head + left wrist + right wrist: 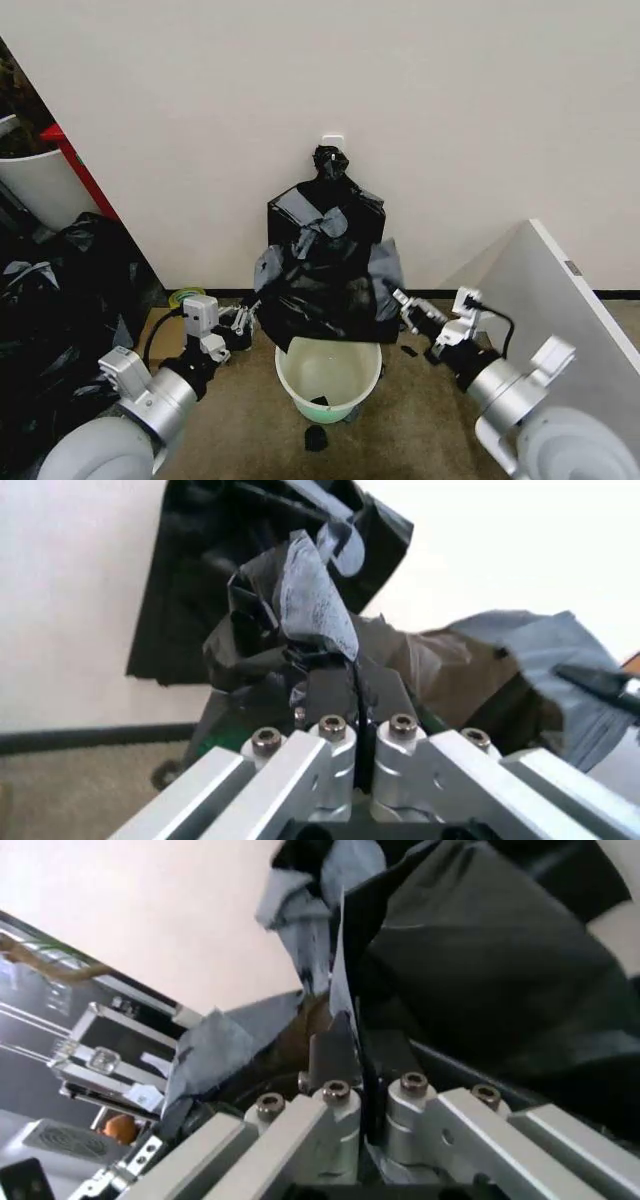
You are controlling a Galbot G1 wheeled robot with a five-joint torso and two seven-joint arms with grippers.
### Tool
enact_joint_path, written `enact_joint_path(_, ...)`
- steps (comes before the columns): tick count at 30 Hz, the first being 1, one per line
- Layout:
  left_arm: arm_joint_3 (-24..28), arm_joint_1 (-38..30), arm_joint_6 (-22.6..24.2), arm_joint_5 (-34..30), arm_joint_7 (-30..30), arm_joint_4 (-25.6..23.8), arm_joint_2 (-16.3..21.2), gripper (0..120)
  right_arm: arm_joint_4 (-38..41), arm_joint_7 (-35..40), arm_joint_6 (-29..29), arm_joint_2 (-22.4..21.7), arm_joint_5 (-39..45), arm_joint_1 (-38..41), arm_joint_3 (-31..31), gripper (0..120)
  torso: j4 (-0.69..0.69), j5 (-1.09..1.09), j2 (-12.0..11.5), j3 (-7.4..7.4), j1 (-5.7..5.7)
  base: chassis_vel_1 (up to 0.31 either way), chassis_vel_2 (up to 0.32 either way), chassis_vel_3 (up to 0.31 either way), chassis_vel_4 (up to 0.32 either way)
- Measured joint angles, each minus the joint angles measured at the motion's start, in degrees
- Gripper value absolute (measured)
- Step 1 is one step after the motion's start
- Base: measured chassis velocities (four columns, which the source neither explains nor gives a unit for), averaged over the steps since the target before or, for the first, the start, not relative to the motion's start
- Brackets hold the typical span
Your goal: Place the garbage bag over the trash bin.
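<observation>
The garbage bag [322, 300], thin wrinkled black plastic, hangs stretched between my two grippers, its lower edge just above the rim of the trash bin [292, 378]. The bin is a pale round bucket standing on the floor by the wall. My left gripper [250, 318] is shut on the bag's left edge, and my right gripper [402, 300] is shut on its right edge. The left wrist view shows bunched bag plastic [300, 607] clamped between the fingers [330, 694]. In the right wrist view a fold of the bag [470, 960] is pinched between the fingers [330, 1054].
A square black bundle of bags [325, 205] with a knot hangs on the wall behind. Big black sacks [60, 300] and a white cylinder with a red bar [40, 185] stand left. A grey panel [545, 290] leans at right. A black scrap [315, 438] lies before the bin.
</observation>
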Motion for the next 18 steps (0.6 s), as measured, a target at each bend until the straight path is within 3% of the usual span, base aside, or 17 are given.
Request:
enact_joint_path(6, 4.56, -0.22, 0.00, 3.25, -0.23, -0.01, -1.83, 0, -1.30, 1.15, 1.23, 2.59, -5.67, -0.06, -2.68, 0, 0.01, -0.03, 0.00, -0.01, 0.00, 0.000, 0.000, 0.000, 0.000)
enact_joint_path(9, 6.49, -2.37, -1.28, 6.23, 0.22, 0.47, -3.34, 0, -6.79, 0.89, 3.31, 4.43, -9.68, 0.46, -4.13, 0, 0.00, 0.04, 0.00, 0.00, 0.00, 0.000, 0.000, 0.000, 0.000)
enact_joint_path(18, 11.56, -4.12, -4.73, 13.23, 0.20, 11.15, -8.80, 0, -15.09, 0.18, 5.19, 6.33, -18.32, -0.13, -8.01, 0, 0.00, 0.01, 0.01, 0.00, 0.00, 0.000, 0.000, 0.000, 0.000)
